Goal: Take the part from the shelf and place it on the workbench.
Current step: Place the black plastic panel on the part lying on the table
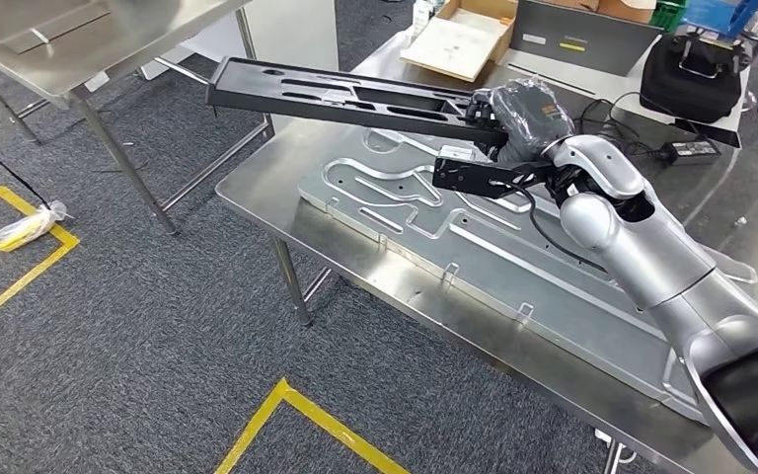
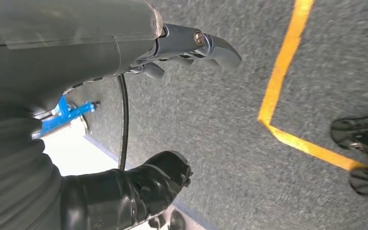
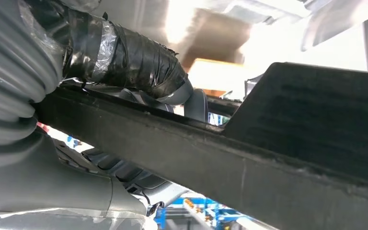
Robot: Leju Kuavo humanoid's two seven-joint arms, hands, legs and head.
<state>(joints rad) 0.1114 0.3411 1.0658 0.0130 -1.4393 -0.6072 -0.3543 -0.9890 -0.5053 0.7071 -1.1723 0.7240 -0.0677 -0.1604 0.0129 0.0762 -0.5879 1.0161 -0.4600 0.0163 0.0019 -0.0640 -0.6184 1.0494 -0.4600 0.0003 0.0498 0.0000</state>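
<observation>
Far left of the head view: corner of a steel table (image 1: 89, 49), grey carpet with yellow floor tape (image 1: 20, 272), and a crumpled bag (image 1: 22, 229) on the tape.

Centre: long black part (image 1: 341, 99), slotted, held roughly level and slightly tilted, one end jutting out past the workbench (image 1: 286, 202) edge over the carpet, the other end in the right hand (image 1: 518, 117). Part is above the workbench, not resting on it. Embossed metal panel (image 1: 474, 242) lies flat on the bench beneath.

Right: right arm reaches forward and leftward across the bench. Right hand clasps the part's near end; right wrist view shows the taped thumb (image 3: 124, 57) pressed over the part's edge.

Left hand (image 2: 124, 120) hangs over carpet, fingers apart, holding nothing.

Behind: cardboard box (image 1: 464, 35), black bag (image 1: 691, 74).
</observation>
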